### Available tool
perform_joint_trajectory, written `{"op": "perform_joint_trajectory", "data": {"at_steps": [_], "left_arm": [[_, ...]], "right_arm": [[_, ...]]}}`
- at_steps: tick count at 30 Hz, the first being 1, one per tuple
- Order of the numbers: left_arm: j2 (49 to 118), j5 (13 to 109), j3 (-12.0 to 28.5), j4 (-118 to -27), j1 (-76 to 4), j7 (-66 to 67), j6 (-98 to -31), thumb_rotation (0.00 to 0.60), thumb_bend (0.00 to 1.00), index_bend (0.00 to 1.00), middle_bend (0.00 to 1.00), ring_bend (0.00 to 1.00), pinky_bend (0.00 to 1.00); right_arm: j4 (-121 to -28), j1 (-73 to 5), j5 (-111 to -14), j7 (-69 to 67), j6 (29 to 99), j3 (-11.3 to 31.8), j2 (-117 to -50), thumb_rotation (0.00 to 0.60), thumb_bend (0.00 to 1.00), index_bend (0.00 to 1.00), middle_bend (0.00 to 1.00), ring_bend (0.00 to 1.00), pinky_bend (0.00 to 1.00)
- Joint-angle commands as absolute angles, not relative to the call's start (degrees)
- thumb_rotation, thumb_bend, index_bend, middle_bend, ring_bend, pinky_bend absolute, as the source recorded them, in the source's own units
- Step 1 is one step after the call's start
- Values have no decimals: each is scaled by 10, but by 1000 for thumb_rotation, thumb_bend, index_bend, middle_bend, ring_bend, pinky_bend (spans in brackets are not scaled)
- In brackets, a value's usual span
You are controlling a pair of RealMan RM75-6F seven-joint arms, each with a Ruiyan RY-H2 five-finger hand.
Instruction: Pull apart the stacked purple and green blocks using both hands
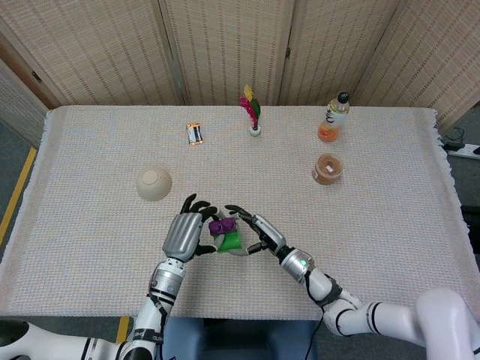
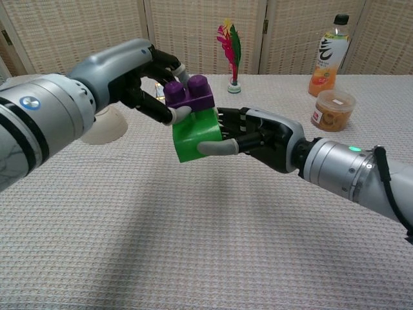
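The stack is held above the table near its front edge, between both hands. The purple block sits on top of the green block and touches it, its studs pointing up. My left hand pinches the purple block from the left. My right hand grips the green block from the right, with the thumb across its front face. From the head view, the purple block and green block show between the left hand and right hand. The blocks' back sides are hidden by fingers.
An upturned beige bowl lies left of the hands. Further back are a small pack of batteries, a feather shuttlecock, an orange drink bottle and a lidded jar. A folding screen stands behind the table.
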State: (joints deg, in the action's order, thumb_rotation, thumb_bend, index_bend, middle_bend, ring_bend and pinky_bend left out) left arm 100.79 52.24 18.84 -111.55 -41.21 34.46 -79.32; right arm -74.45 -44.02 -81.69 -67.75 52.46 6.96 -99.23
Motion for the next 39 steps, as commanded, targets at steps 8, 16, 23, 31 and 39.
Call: {"op": "perform_joint_trajectory", "data": {"at_steps": [8,16,23,31,39], "left_arm": [[980,523,205,-1136,-413,345,-797,600,654,752,695,236,0],[946,519,201,-1134,-396,326,-797,600,654,752,695,237,0],[900,552,166,-1090,-362,250,-766,600,658,752,695,236,0],[901,627,108,-969,-337,100,-693,600,658,752,695,226,0],[940,695,79,-839,-320,-62,-651,600,661,752,695,223,0]], "right_arm": [[-725,-429,-828,-671,526,65,-998,600,239,790,119,91,9],[-780,-392,-833,-425,617,76,-950,600,239,791,132,91,11],[-897,-362,-804,-135,628,61,-815,600,239,792,133,92,11],[-991,-336,-748,72,625,36,-715,600,239,791,139,91,12],[-969,-316,-719,166,623,10,-728,600,239,791,139,91,12]]}}
